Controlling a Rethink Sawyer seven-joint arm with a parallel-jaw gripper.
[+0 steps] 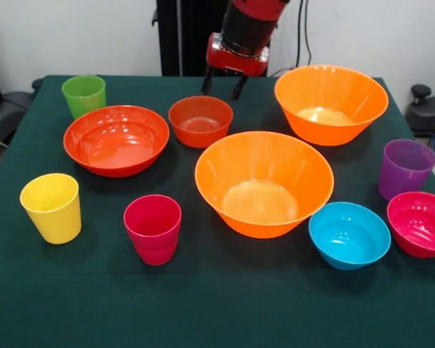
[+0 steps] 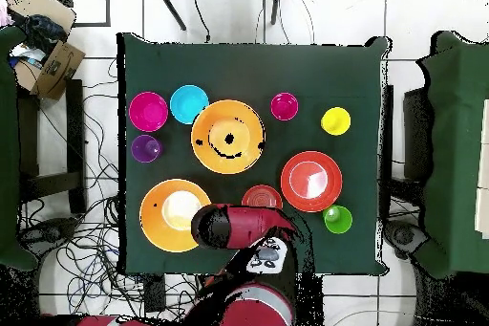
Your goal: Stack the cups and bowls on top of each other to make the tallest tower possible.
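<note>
My gripper hangs open and empty just behind the small red-orange bowl. Two large orange bowls stand upright, one mid-table and one at the back right. Left of the small bowl lies the wide red-orange bowl. At the front right are the blue bowl and the magenta bowl. The cups are green, yellow, crimson-pink and purple. No tower shows; each piece stands alone.
A dark green cloth covers the table to its edges. In the overhead view the arm reaches over the table's bottom edge. A cardboard box and cables lie on the floor beside the table.
</note>
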